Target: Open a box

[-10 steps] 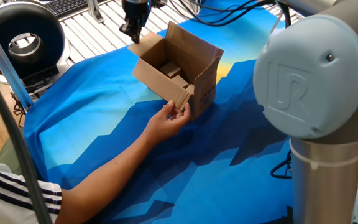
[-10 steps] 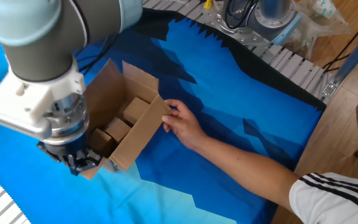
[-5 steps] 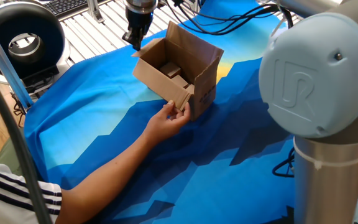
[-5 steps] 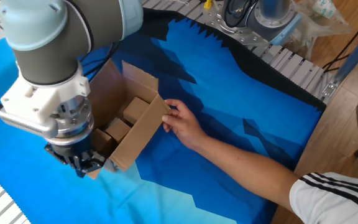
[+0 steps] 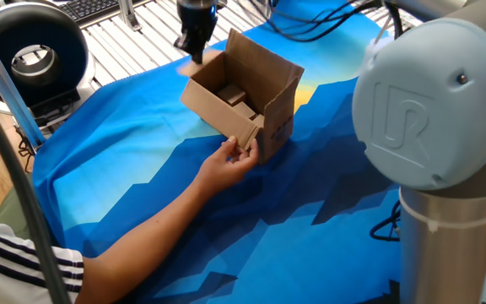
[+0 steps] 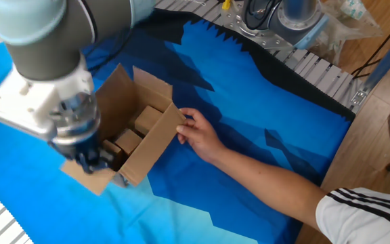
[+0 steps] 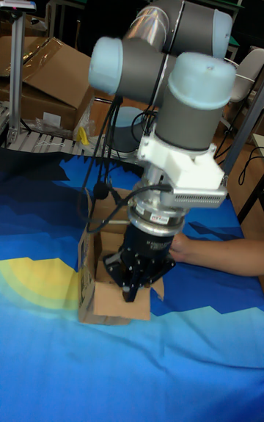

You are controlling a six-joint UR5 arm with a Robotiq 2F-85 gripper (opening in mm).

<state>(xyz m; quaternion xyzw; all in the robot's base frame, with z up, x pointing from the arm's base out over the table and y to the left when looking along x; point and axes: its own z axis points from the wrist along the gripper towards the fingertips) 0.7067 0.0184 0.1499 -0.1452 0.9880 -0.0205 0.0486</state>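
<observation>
The box (image 5: 256,101) is a small brown cardboard carton standing on the blue cloth with its top open and smaller cardboard pieces (image 6: 137,129) inside. My gripper (image 5: 197,49) hangs over the far left flap (image 6: 87,177), which lies folded outward and nearly flat. The fingertips are close together and point down at that flap (image 7: 121,303), at the box's rim. In the tall fixed view my gripper (image 7: 134,288) looks shut, with nothing seen between the fingers. A person's hand (image 5: 230,162) holds the box's near corner.
The person's forearm (image 6: 263,169) reaches across the cloth from the table edge. A large black round device (image 5: 28,55) stands at the left beyond the cloth. Cables (image 5: 310,21) trail behind the box. The arm's grey joint (image 5: 433,110) fills the right foreground.
My gripper has moved sideways from outside the flap in toward the box's rim. The flap under it now lies lower and further outward. The hand and box have stayed put.
</observation>
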